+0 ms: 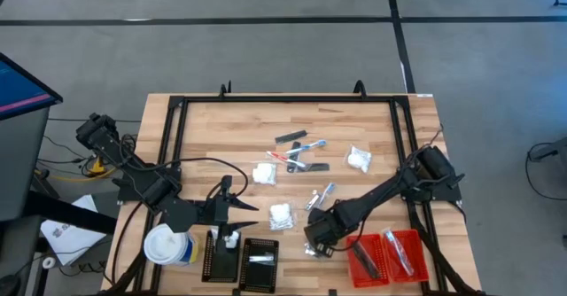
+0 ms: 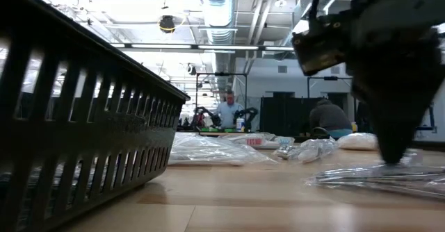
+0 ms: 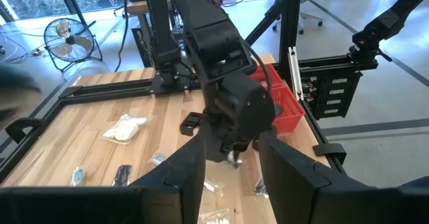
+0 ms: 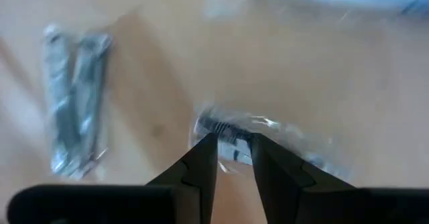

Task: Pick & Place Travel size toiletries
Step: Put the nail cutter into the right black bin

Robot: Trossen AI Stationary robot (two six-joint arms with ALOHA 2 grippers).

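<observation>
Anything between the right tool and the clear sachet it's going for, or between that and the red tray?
Nothing visible. The right tool is down on the clear plastic sachet on the wooden table. The red ribbed tray sits just beside it, nothing between.

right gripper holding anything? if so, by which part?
Right gripper holds nothing yet; its fingers are closing over a clear-wrapped sachet lying on the table; not lifted. Left gripper holds nothing.

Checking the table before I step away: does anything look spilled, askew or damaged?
Nothing looks damaged or spilled. The toiletries lie loosely scattered at odd angles over the table, as items waiting to be sorted would. The right gripper is down on a clear-wrapped sachet near the red tray; the left gripper waits beside the black trays.
</observation>
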